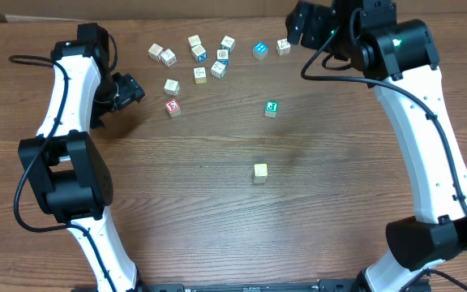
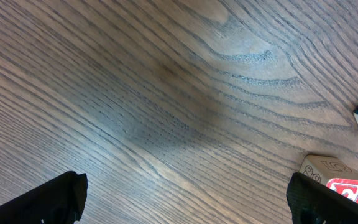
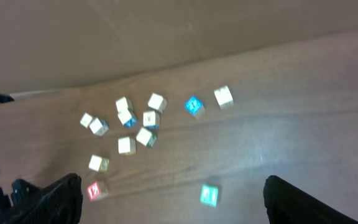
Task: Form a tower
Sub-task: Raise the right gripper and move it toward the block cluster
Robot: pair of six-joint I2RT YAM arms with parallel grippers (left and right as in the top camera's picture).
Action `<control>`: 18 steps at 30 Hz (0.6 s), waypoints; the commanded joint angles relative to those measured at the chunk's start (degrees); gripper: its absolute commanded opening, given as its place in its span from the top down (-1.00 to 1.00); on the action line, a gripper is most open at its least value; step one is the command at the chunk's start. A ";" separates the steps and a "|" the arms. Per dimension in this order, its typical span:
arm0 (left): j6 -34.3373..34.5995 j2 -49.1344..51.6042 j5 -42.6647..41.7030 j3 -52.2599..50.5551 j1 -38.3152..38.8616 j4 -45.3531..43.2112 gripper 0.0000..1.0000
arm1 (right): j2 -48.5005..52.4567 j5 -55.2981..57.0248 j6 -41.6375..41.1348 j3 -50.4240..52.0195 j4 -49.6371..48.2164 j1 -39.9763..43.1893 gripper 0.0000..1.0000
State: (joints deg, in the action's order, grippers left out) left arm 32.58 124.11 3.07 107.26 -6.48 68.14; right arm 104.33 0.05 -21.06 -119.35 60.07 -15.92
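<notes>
Fingers [image 2: 55, 196] of your left gripper [image 2: 185, 205] frame bare table [image 2: 166, 93], jaws wide apart, nothing between them. Red cube [image 2: 347, 188] sits just beside the right-hand finger. Right gripper [image 3: 173, 205] hangs high at the far edge, jaws also spread and empty.

No tower stands yet, as far as the overhead view tells. Yellow cube [image 1: 260, 171] lies alone mid-table; teal cube [image 1: 272, 108] lies apart, beyond it. The rest sit in a loose cluster [image 1: 209, 58] along the far side.

Risks, as judged:
- Your left gripper's right-hand finger clips the red cube on a low sweep to the right and skids it away.
- Picking from the cluster, wide jaws shove the neighbours, since the cubes lie close together.
- An off-centre drop onto the yellow cube tips the stack; the cubes are small, so the margin is thin.
- A skewed grip twists a cube on release.

Writing: cube faces carry marks, but most are too small or blurred to read. No brands seen.
</notes>
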 commanded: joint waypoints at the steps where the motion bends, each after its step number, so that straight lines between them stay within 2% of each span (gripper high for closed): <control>1: -0.90 -1.64 0.48 0.90 0.17 0.17 -0.99 | 2.69 0.52 2.29 -0.76 -2.29 -0.09 -0.80; 8: -0.90 -1.64 0.48 0.90 0.17 0.17 -0.99 | 8.61 -0.04 4.68 -0.74 -6.82 -0.66 -0.80; 12: -0.90 -1.64 0.48 0.90 0.15 0.17 -0.99 | 11.58 -4.37 7.69 -0.74 -11.91 -1.22 -0.73; 18: -0.87 -1.64 0.48 0.90 0.17 0.17 -0.99 | 13.62 -6.78 7.63 -0.74 -20.52 -2.40 -0.74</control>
State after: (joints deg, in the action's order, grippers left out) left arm 32.58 124.11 3.09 107.26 -6.48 68.14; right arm 117.45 -4.75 -14.68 -119.31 42.15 -17.28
